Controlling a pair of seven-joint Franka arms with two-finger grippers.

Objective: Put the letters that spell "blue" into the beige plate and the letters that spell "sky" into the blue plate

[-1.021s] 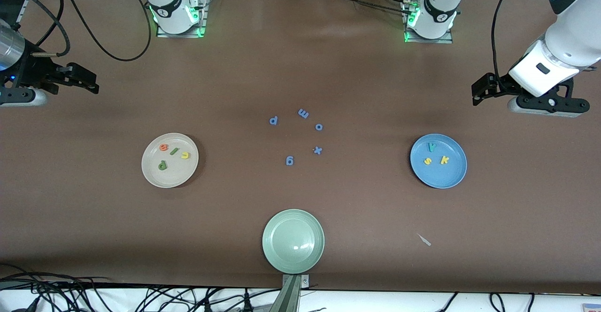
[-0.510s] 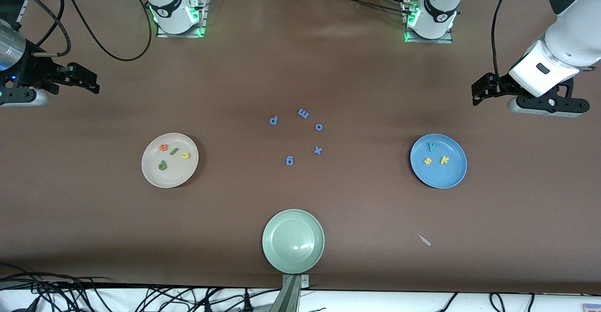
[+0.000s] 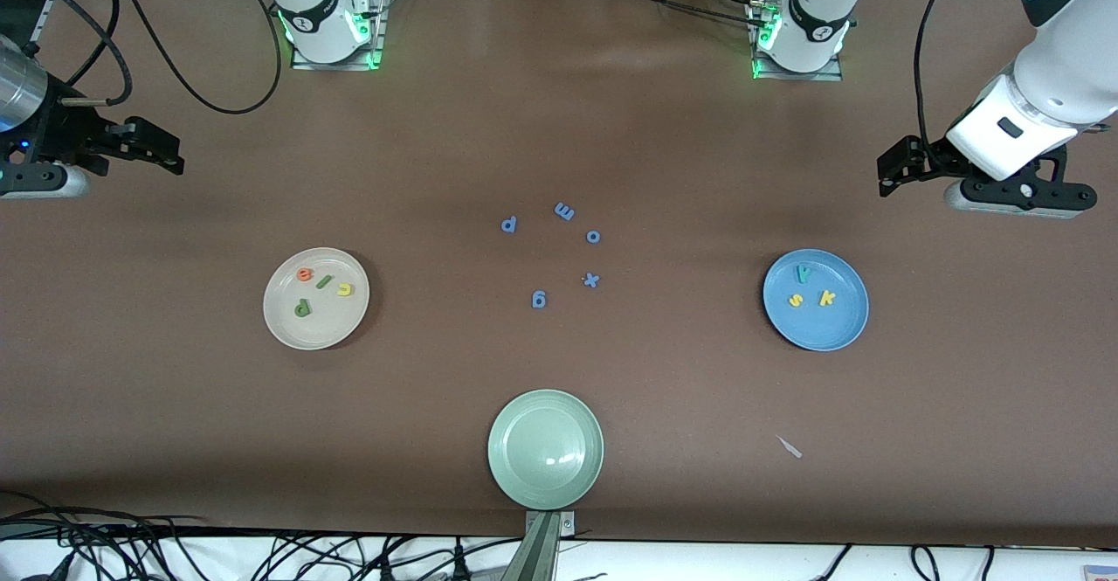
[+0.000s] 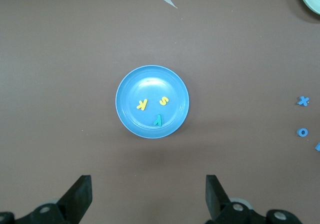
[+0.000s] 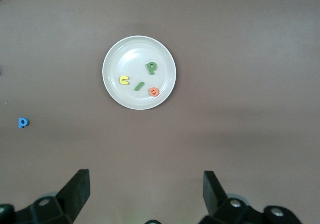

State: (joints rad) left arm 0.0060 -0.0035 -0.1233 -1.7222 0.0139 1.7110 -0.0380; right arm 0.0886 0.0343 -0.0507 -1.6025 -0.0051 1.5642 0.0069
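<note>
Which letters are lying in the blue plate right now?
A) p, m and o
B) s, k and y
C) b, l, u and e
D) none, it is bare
B: the blue plate holds a yellow s, a yellow k and a teal y.

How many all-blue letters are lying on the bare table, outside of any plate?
5, all mid-table between the plates: p, m and o farthest from the front camera, then x, and g nearest. None seems hidden.
</note>
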